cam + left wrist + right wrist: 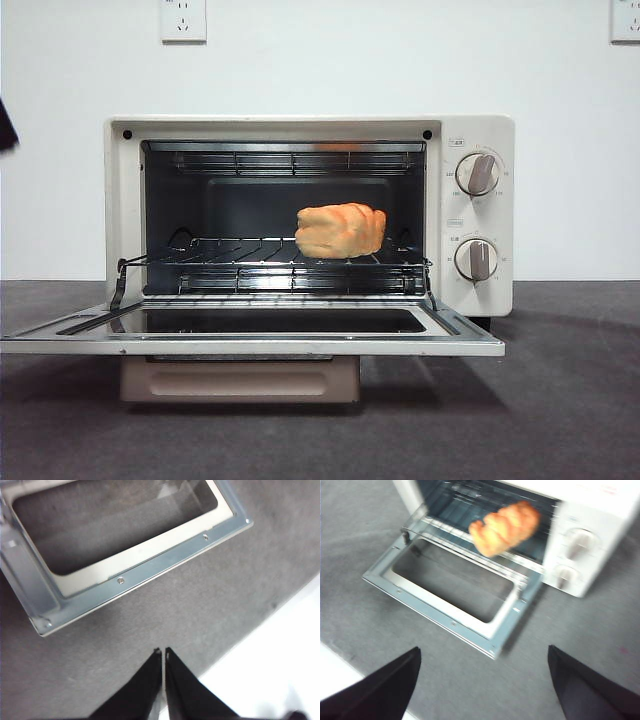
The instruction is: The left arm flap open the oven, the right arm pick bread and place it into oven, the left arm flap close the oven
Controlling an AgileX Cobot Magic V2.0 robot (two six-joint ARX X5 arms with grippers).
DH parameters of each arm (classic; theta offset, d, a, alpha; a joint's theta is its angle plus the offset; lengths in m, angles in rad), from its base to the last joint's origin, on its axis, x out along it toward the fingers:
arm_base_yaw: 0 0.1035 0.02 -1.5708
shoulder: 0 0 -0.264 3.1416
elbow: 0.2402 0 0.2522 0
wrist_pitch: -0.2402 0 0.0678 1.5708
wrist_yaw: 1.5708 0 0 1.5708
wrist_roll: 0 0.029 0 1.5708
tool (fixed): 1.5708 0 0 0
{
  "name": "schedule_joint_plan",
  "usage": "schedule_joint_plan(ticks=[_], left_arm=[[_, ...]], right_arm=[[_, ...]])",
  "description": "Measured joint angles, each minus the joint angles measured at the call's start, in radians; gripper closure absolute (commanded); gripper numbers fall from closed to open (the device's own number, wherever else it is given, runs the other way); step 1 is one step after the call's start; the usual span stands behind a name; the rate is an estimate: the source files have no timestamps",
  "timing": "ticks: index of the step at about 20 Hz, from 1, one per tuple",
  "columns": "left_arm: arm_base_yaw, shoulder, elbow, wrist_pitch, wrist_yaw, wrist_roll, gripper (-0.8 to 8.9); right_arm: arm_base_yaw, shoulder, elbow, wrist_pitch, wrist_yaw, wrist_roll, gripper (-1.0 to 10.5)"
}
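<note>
The cream-white oven (pixel 480 135) stands with its glass door (pixel 250 346) folded down flat. The golden-orange bread (pixel 340 230) lies on the wire rack (pixel 230 262) inside, right of the middle. My right gripper (pixel 484 649) is open and empty, held back above the mat in front of the door (pixel 435 611), well apart from the bread (pixel 505 526). My left gripper (pixel 163 652) is shut and empty, over the mat a little off the door's metal front edge (pixel 150 566). A black arm tip (pixel 5 125) shows at the front view's left edge.
The oven sits on a grey mat (pixel 560 400). The mat's edge and the white table surface (pixel 280 650) lie near my left gripper. Two knobs (pixel 478 173) are on the oven's right panel. Wall sockets (pixel 183 20) are behind.
</note>
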Motion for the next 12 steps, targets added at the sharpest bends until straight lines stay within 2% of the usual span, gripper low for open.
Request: schedule_joint_plan(ticks=[3, 6, 12], left_arm=[[0.141, 0.021, -0.063, 0.069, 0.138, -0.002, 8.01], [0.264, 0.039, -0.092, 0.157, 0.223, -0.014, 8.02], [0.440, 0.163, -0.097, 0.269, 0.261, -0.068, 8.01]], right_arm=[[0.000, -0.046, 0.000, -0.035, 0.013, 0.000, 5.4], [0.000, -0.086, 0.000, -0.062, 0.016, 0.003, 5.4], [0.000, -0.140, 0.000, -0.111, 0.067, 0.012, 5.4]])
